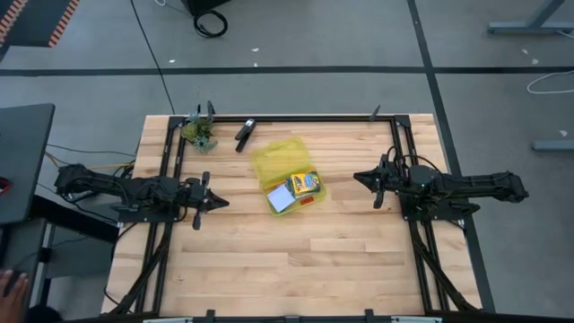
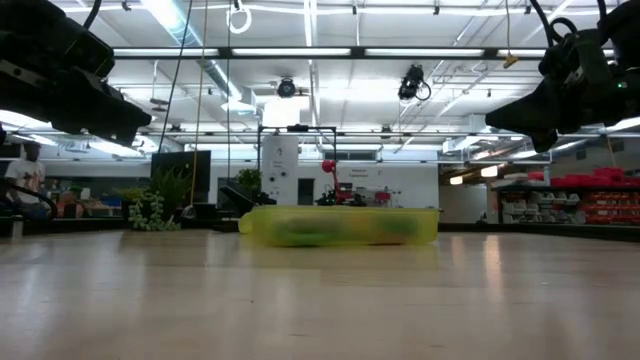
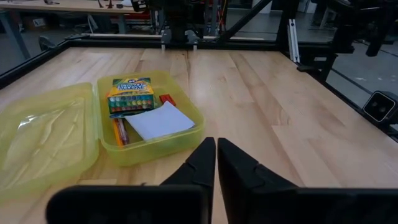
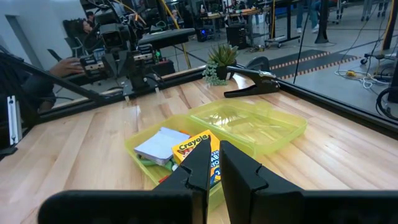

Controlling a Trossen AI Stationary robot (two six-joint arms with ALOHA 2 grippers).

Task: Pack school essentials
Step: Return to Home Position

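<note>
The yellow supply box (image 2: pixel 340 226) lies open on the table, its hinged lid (image 1: pixel 280 157) folded flat beside the base. Inside the base, the crayon box (image 1: pixel 306 184) lies flat against one end. The pale notepad (image 3: pixel 160 121) rests next to it, on top of the other contents. A small red eraser (image 3: pixel 166 99) shows beside the crayon box, and orange pencils (image 3: pixel 119 132) lie along the box's wall under the notepad's edge. The left gripper (image 1: pixel 220 201) hangs above the table well apart from the box on one side. Its fingers are drawn together to a thin slit, with nothing between them. The right gripper (image 1: pixel 360 177) hangs well apart on the box's opposite side, likewise closed to a slit and empty. Beyond the lid, a black clip (image 1: pixel 244 133) and a small green plant (image 1: pixel 202 133) sit near the table's edge.
</note>
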